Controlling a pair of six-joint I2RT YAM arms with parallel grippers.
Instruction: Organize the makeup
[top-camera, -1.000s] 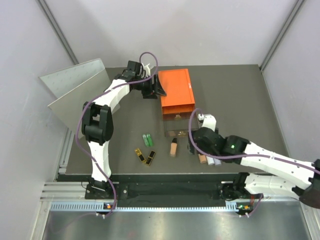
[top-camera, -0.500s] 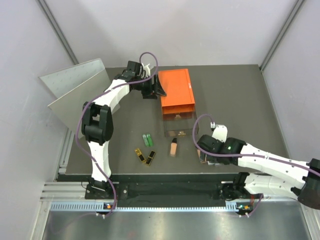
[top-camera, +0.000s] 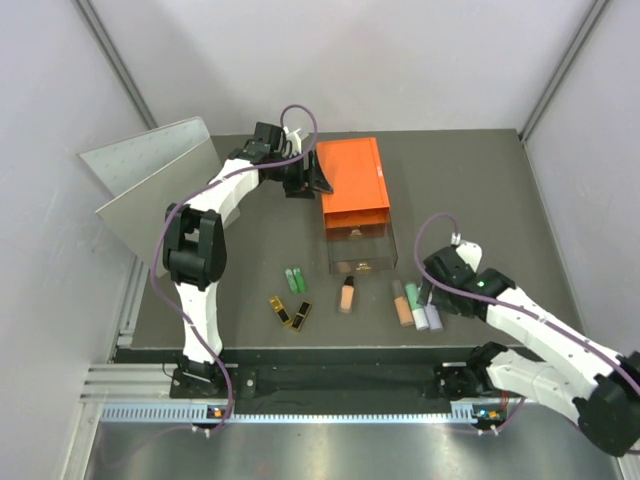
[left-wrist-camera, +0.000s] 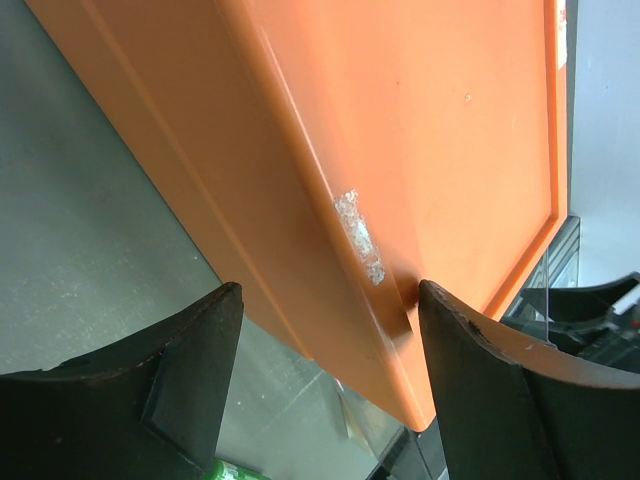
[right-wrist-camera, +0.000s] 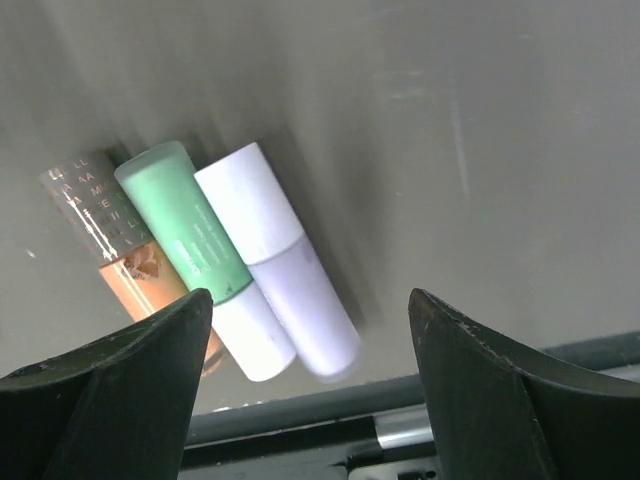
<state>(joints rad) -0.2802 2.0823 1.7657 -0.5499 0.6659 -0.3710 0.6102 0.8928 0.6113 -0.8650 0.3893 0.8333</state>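
Three sticks lie side by side at the front right: orange, green, white. My right gripper is open and empty just right of them. In the right wrist view the orange, green and white sticks lie ahead of the open gripper. The peach bottle, two green tubes and two black-gold cases lie front centre. My left gripper is open, its jaws straddling the left edge of the orange box.
The orange box stands at the back centre with a clear drawer pulled out toward the front. A grey panel leans at the back left. The table's front edge runs just below the sticks.
My right gripper has swung right, off the three sticks, which now show in full and lie where they were. The left arm has not moved.
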